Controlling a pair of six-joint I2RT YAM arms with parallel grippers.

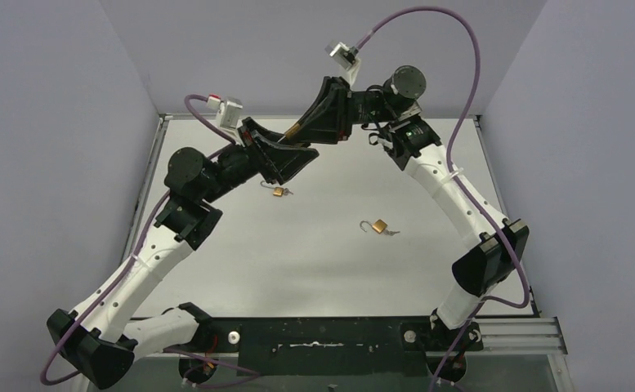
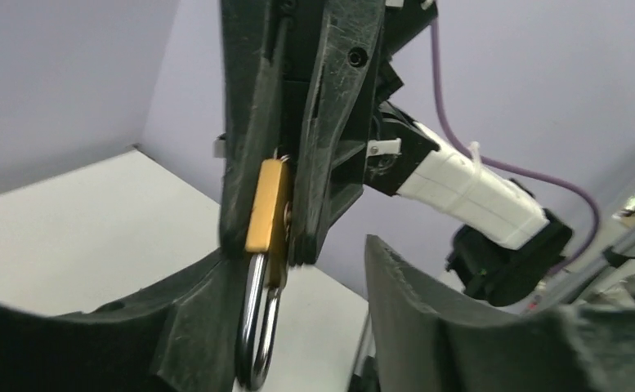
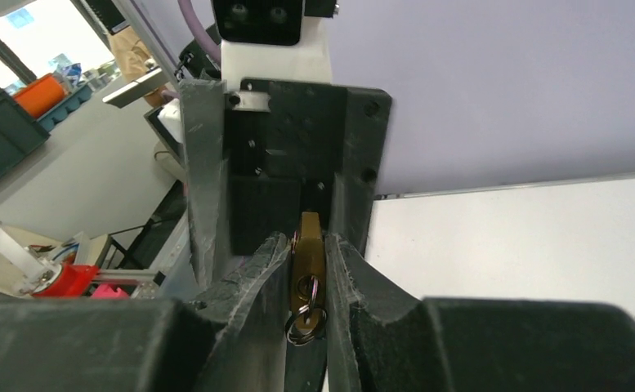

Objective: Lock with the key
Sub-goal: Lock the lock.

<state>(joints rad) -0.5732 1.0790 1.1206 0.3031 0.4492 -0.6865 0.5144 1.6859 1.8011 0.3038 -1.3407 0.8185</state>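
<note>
Right gripper (image 3: 307, 245) clamped on a brass padlock (image 3: 310, 249), held in the air over the far part of the table (image 1: 314, 273)

The padlock has a flat, rectangular, matt-gold body and a polished steel U-shaped shackle (image 2: 257, 327). A thin wire key ring (image 3: 304, 320) hangs at the opposite end of the body. The key itself cannot be made out. The right gripper's rough black plastic fingers (image 3: 269, 269) press both broad faces of the body. The left gripper (image 2: 297, 273) faces it with its jaws partly apart and holds nothing. The shackle lies just beside one left finger (image 2: 199, 310); contact cannot be told. A second padlock (image 1: 279, 192) and a third padlock (image 1: 378, 226), both small and brass, lie on the smooth pale table
</note>
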